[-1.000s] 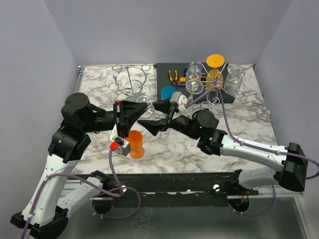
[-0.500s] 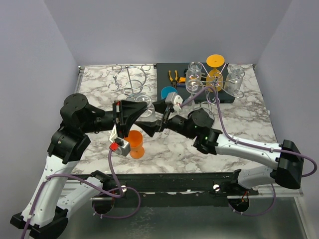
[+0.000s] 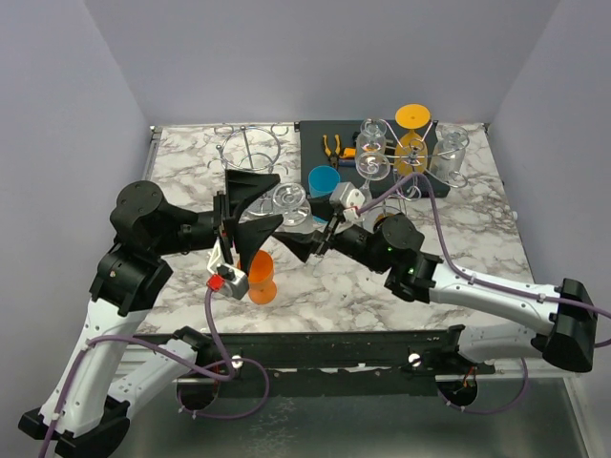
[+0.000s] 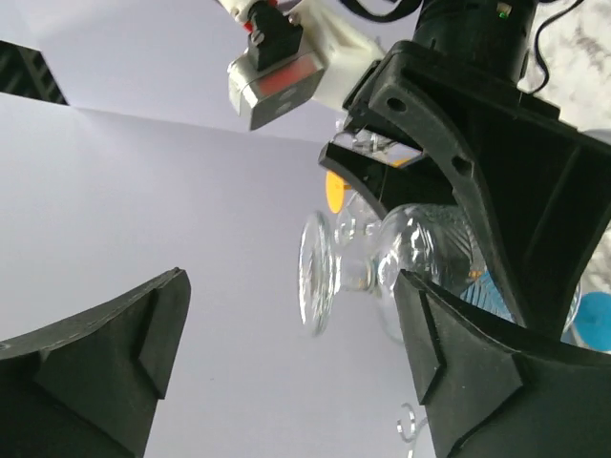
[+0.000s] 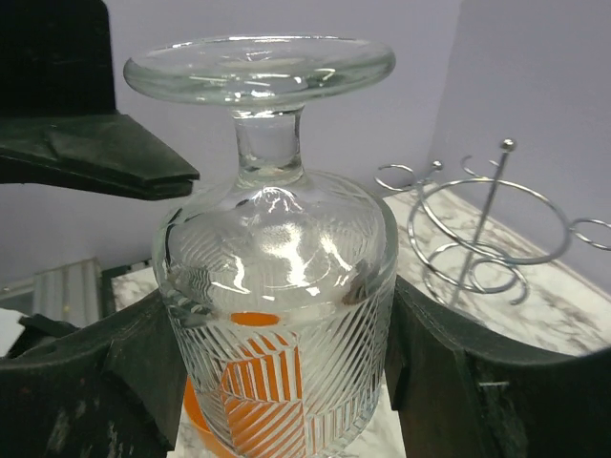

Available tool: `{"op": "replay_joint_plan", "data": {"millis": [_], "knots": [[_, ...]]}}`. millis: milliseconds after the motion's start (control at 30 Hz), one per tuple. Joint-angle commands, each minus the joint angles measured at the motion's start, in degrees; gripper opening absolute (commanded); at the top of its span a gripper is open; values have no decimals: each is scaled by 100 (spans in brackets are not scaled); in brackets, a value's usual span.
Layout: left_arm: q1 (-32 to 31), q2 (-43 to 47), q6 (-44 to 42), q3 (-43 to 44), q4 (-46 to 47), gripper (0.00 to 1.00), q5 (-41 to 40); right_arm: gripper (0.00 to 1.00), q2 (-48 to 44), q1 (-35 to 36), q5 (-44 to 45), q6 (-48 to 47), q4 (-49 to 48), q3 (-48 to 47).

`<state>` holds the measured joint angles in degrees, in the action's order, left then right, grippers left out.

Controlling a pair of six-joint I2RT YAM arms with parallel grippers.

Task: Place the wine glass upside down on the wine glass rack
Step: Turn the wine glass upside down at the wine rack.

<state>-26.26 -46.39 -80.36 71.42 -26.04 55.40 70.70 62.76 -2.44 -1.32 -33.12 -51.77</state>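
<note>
The clear ribbed wine glass (image 5: 277, 286) is held upside down, foot on top, with my right gripper (image 5: 286, 367) shut on its bowl. From above, the wine glass (image 3: 289, 202) hangs over the table's middle, in my right gripper (image 3: 302, 223). My left gripper (image 3: 255, 212) stands wide open, its fingers on either side of the foot and touching nothing. In the left wrist view the wine glass (image 4: 382, 262) shows sideways beyond the open left gripper (image 4: 291, 279). The empty wire wine glass rack (image 3: 250, 153) stands at the back left; the rack (image 5: 487, 229) also shows behind the glass.
An orange cup (image 3: 259, 277) stands under the left wrist. A blue cup (image 3: 323, 179) sits towards the back of the table. At the back right a black tray (image 3: 320, 143) carries pliers (image 3: 334, 145), orange discs (image 3: 412, 116) and a second rack with glasses (image 3: 372, 157).
My left gripper has gone from shut to wide open, letting go of the glass. The right gripper keeps the glass and has shifted a little to the right.
</note>
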Motion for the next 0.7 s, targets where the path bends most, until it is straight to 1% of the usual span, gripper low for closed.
{"op": "replay_joint_plan", "data": {"millis": [0,133,267,367,433,467,533,600,667], "knots": [[25,-25,581,62,415,99,-215,1,-481,13,814,-725,379,-175],[25,-34,1579,83,855,99,-609,1,-556,-29,1271,-1320,844,-558],[25,-58,2695,121,1357,99,-1178,1,-373,-303,1517,-1628,1251,-1290],[25,-169,3743,315,1604,99,-1887,1,-221,-981,1201,-1207,1690,-1874],[24,-278,4229,460,1660,99,-2334,1,-76,-1409,889,-866,1962,-2249],[25,-318,4406,506,1672,99,-2532,1,21,-1544,793,-813,2112,-2415],[25,-373,4670,570,1677,99,-2803,1,164,-1616,900,-919,2362,-2736],[25,-388,4881,582,1679,99,-2920,1,203,-1771,1051,-942,2593,-2982],[25,-371,5055,576,1681,99,-2964,1,94,-2073,1058,-739,2811,-3059]]}}
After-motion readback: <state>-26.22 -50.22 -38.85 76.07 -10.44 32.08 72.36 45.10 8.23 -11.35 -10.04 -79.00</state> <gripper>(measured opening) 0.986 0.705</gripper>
